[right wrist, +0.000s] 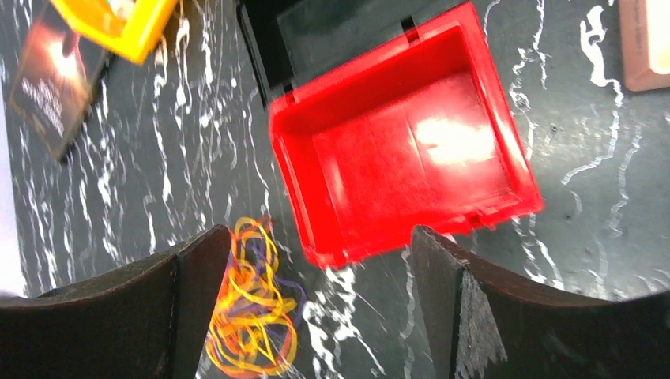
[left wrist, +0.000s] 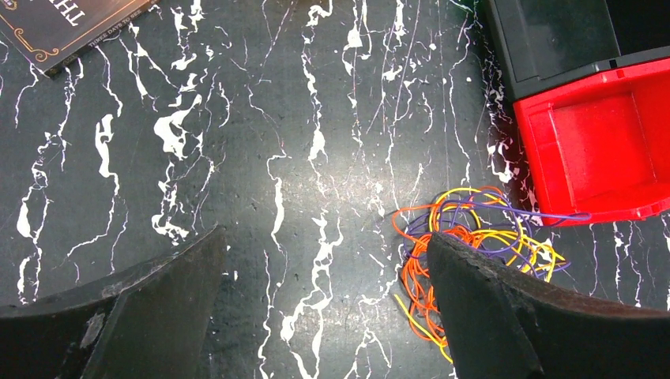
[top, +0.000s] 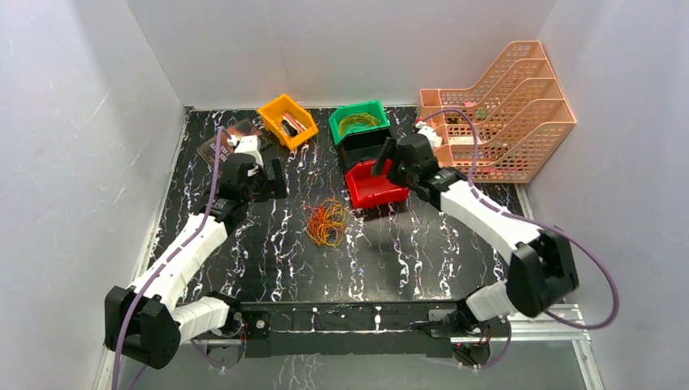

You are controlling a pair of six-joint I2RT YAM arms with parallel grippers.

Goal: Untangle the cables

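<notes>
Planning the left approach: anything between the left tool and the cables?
Nothing visible does. The cables lie on the table off to the right of the open left tool, not under it. The red bin sits beyond them, off the path.

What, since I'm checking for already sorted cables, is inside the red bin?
Nothing: the red bin shows a bare floor in the right wrist view. From above, the right gripper covers its far edge.

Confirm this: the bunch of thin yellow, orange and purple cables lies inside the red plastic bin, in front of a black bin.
No. The bunch of thin yellow, orange and purple cables lies on the black marbled table beside the red plastic bin, not inside it, as the left wrist view shows. The black bin does stand behind it.
</notes>
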